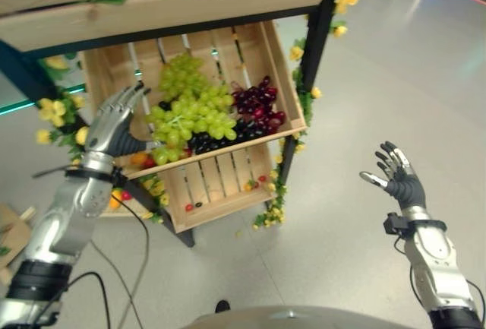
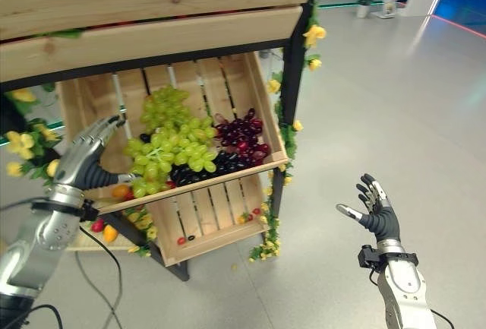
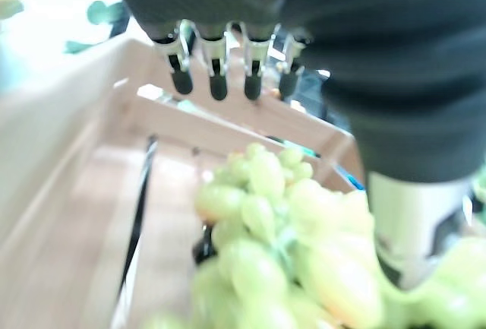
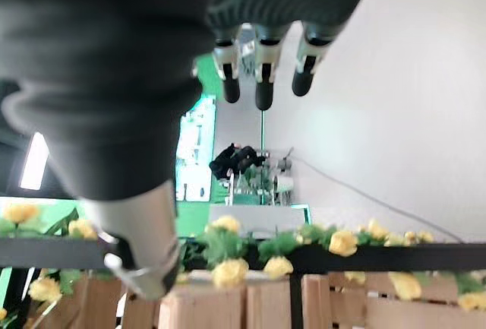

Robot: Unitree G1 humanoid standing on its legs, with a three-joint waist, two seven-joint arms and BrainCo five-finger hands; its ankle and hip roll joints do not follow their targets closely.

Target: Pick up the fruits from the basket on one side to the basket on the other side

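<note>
A tilted wooden crate (image 1: 287,86) on a rack holds green grapes (image 1: 190,112) with dark purple grapes (image 1: 257,105) to their right. My left hand (image 1: 112,125) is open at the crate's left end, fingers straight, just left of the green grapes (image 3: 281,253) and holding nothing. My right hand (image 1: 398,177) hangs open over the floor, well right of the rack, empty. A lower crate (image 1: 220,185) under the first holds a few small red fruits (image 1: 262,179).
A wooden shelf board (image 1: 167,2) overhangs the crate. Black rack posts (image 1: 319,40) carry yellow flowers (image 1: 345,1) and leaves. Orange and red fruits (image 1: 118,196) lie low at the left. Grey floor (image 1: 395,78) spreads out to the right.
</note>
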